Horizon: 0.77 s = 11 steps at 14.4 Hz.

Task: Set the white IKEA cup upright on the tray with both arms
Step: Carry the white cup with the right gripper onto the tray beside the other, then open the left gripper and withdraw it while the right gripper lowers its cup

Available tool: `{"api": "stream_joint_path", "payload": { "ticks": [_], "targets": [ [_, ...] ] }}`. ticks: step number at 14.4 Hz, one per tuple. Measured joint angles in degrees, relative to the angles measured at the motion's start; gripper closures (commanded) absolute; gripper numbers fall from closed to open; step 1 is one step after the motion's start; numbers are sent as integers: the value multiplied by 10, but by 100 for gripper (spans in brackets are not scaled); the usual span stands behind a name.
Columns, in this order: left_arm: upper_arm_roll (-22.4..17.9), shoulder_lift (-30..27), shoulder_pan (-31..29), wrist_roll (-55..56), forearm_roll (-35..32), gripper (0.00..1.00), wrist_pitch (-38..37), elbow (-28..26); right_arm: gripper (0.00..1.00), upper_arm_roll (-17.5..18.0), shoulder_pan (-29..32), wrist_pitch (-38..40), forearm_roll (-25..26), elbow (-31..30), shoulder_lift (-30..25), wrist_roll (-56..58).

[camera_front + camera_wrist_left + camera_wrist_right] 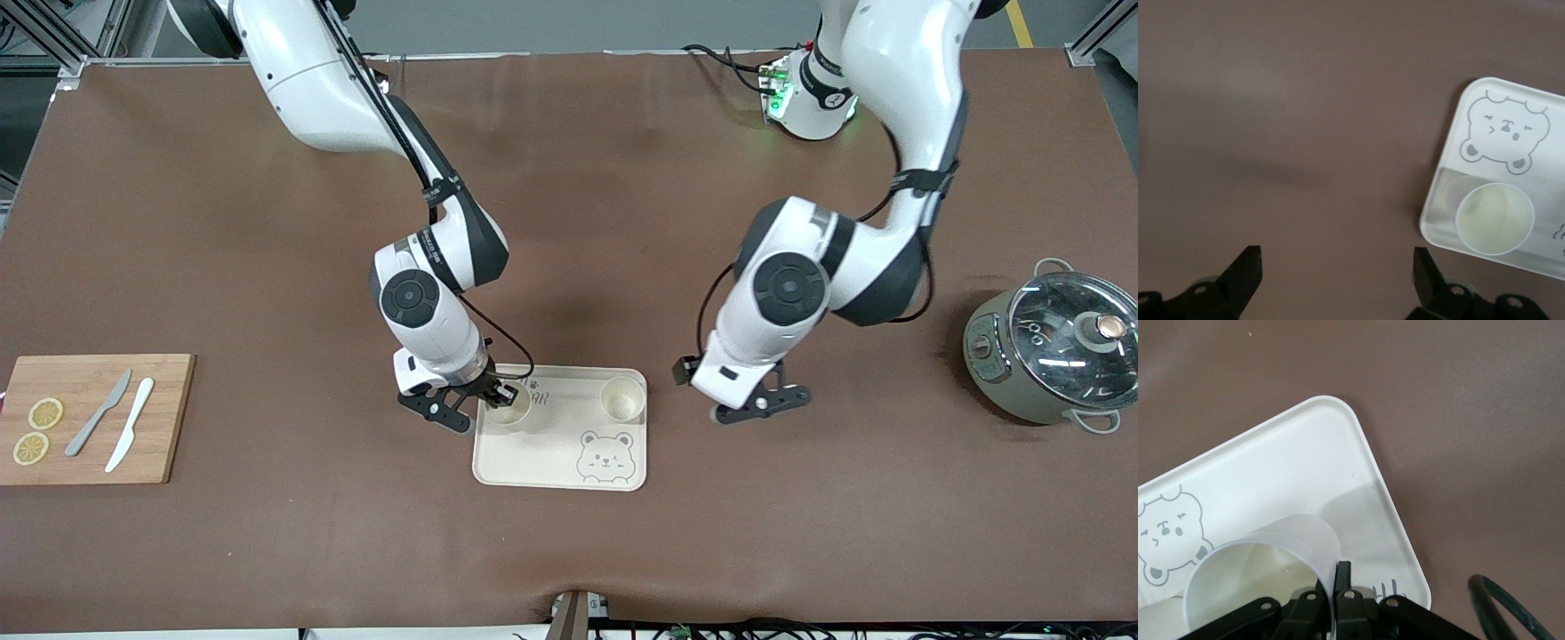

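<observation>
The cream-white tray (556, 449) with the bear face (605, 455) lies in the middle of the table. One white cup (622, 398) stands upright in the tray's corner toward the left arm's end. My right gripper (500, 393) is shut on the rim of a second white cup (514, 407), upright over the tray's corner toward the right arm's end. In the right wrist view one finger is inside and one outside the rim of that cup (1265, 567), over the tray (1305, 453). My left gripper (763, 404) is open and empty over bare table beside the tray.
A wooden cutting board (169, 418) with two lemon slices and two knives lies at the right arm's end. A grey pot with a glass lid (1053, 351) stands at the left arm's end. The left wrist view shows the tray (1555, 160) and the standing cup (1495, 219).
</observation>
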State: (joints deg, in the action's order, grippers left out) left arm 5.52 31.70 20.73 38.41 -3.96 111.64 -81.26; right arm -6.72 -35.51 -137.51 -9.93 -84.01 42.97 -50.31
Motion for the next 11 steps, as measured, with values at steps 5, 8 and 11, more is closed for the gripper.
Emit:
{"api": "stream_joint_path", "payload": {
  "ticks": [5,8,11],
  "targets": [
    [0,-31,-49,-88,0,0,-22,-2,100,0,-6,-21,0,1,15,-5],
    [1,-54,-90,-169,0,0,-34,-18,100,0,-7,-29,0,1,21,-7],
    [1,-74,-127,-232,1,0,-35,-46,100,0,-11,-41,1,1,28,-10]
  ]
}}
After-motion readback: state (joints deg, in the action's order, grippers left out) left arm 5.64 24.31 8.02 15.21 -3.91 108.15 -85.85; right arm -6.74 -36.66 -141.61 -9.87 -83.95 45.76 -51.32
